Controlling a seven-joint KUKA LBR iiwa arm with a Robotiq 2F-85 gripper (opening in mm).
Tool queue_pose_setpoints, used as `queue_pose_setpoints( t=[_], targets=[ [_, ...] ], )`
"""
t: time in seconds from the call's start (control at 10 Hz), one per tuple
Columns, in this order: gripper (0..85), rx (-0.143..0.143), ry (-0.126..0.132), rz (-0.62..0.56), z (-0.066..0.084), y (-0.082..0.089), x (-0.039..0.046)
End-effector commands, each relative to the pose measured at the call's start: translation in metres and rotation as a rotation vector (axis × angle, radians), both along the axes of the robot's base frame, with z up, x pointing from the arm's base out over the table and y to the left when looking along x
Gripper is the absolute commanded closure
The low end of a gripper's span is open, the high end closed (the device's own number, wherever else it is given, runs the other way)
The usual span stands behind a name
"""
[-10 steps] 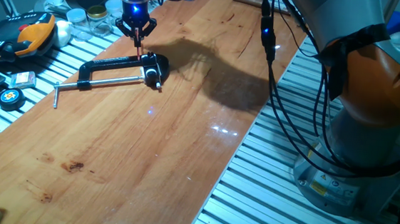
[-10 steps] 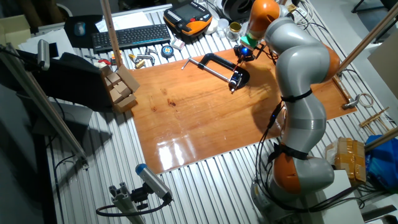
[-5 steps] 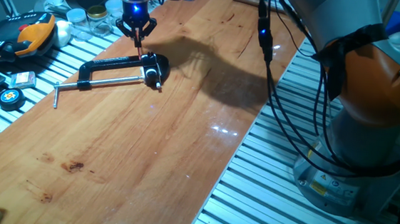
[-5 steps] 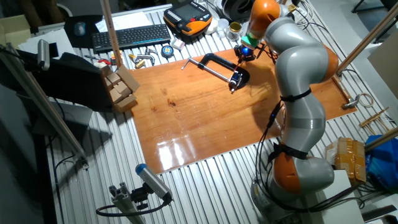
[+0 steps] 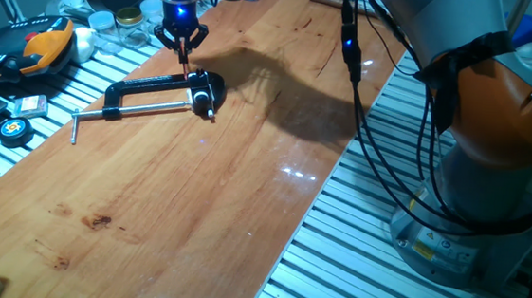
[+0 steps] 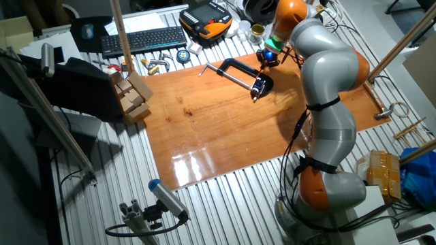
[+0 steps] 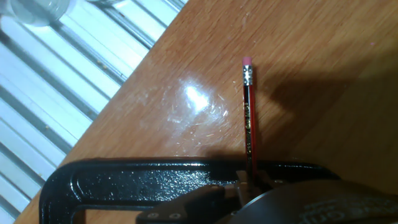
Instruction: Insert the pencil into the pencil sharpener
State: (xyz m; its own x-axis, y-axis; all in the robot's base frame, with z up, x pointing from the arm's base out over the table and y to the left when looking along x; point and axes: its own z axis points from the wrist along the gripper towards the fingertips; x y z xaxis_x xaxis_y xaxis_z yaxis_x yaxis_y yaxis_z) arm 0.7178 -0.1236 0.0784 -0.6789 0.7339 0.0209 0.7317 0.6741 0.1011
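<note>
My gripper [image 5: 184,47] hangs over the far left part of the wooden table [image 5: 246,166], just behind the black C-clamp [image 5: 147,86]. It is shut on the pencil [image 5: 186,63], a thin red stick that points down from the fingertips. In the hand view the pencil [image 7: 249,124] runs away from the hand, its pink eraser end close to bare wood beyond the clamp frame [image 7: 124,183]. The pencil sharpener [image 5: 206,92], a small black rounded block with a pale spot, sits in the clamp's jaw end, slightly nearer and to the right of the pencil. It also shows in the other fixed view [image 6: 261,84].
Off the board's left edge lie an orange-black tool [image 5: 37,41], jars [image 5: 124,14] and a tape measure [image 5: 13,129]. A keyboard [image 6: 139,39] and wooden blocks [image 6: 133,95] stand beyond the board. The clamp's silver screw rod [image 5: 126,111] sticks out leftwards. The arm's cables [image 5: 354,51] hang at the right.
The gripper with the pencil has shifted down very slightly. The clamp and the sharpener have not moved.
</note>
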Motion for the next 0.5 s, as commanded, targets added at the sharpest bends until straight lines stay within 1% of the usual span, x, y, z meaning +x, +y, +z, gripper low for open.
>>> queue_pose_setpoints(
  t=[0.0, 0.1, 0.2, 0.3, 0.4],
  targets=[
    [85.0, 0.016, -0.001, 0.018, -0.0002, 0.0002, -0.0001],
    [85.0, 0.01, 0.005, 0.053, -0.0002, 0.0002, -0.0001],
    [85.0, 0.003, 0.005, 0.069, -0.0002, 0.0002, -0.0001],
    [85.0, -0.008, -0.005, 0.085, -0.0002, 0.0002, -0.0001],
    [85.0, -0.005, -0.032, 0.048, -0.0002, 0.0002, -0.0001]
  ],
)
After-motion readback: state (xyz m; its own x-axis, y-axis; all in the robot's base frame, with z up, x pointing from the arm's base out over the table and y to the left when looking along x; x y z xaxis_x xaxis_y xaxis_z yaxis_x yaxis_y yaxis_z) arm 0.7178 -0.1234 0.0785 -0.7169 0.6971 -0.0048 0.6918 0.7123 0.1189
